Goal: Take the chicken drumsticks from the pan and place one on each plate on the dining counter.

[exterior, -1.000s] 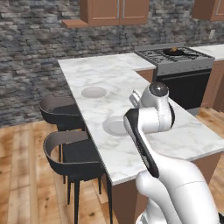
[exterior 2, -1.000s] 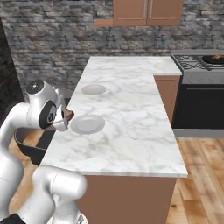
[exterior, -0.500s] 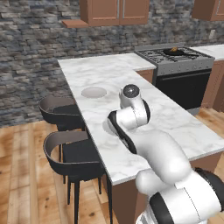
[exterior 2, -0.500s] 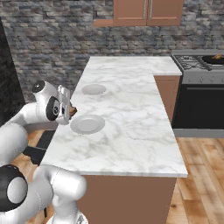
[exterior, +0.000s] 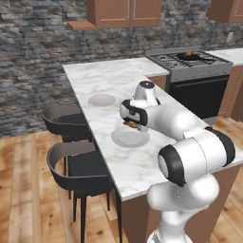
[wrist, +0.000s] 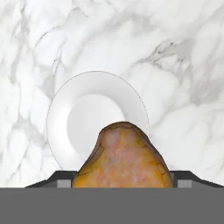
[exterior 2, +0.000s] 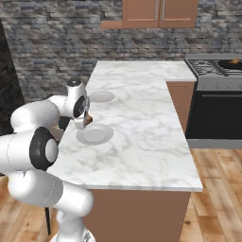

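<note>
Here the gripper is clenched on a chicken drumstick, the golden-brown meat bulging up between its jaws. Just past the jaws lies the near plate on the dining counter, below the drumstick. Further out along the marble sits the second plate. Well beyond, the pan rests on the stove.

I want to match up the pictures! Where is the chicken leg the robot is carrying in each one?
Left base view: the drumstick peeks out under the gripper, at the near plate's far edge.
Right base view: a brown bit beside the white hand, just above the same plate.
Hand view: big and orange at bottom centre, in front of that plate.
Shared landmark: the near plate.
</note>
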